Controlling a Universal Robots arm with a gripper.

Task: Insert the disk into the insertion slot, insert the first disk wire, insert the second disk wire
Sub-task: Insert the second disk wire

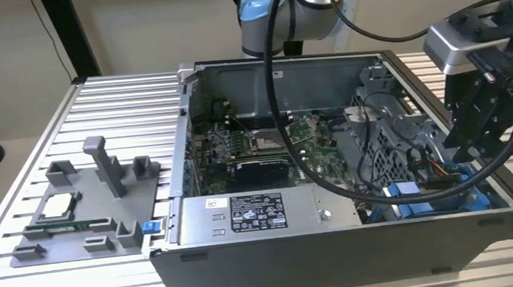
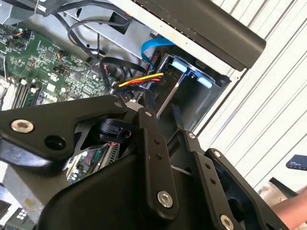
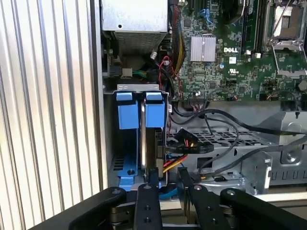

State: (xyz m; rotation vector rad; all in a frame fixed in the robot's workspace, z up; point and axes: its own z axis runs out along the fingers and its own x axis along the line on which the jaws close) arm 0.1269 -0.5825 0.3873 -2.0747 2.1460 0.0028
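Observation:
The insertion slot (image 3: 142, 115) is a grey bay with two bright blue clips (image 3: 125, 110) in the open case's corner; it also shows in the second wrist view (image 2: 194, 91) and the exterior view (image 1: 441, 198). The disk is hidden; I cannot tell whether it sits in the bay. A black connector with yellow, red and orange wires (image 3: 186, 143) lies against the bay's side, with a blue flat cable (image 2: 154, 45) beside it. My gripper (image 3: 168, 173) hangs just above the bay (image 1: 465, 148), open with a narrow gap and nothing between its fingertips (image 3: 152, 174).
A perforated grey metal cage (image 3: 230, 139) with black cables lies beside the bay. The green motherboard (image 3: 225, 62) and a grey power supply box (image 1: 253, 215) fill the case. A grey fixture block (image 1: 90, 209) stands on the ribbed table at the exterior view's left.

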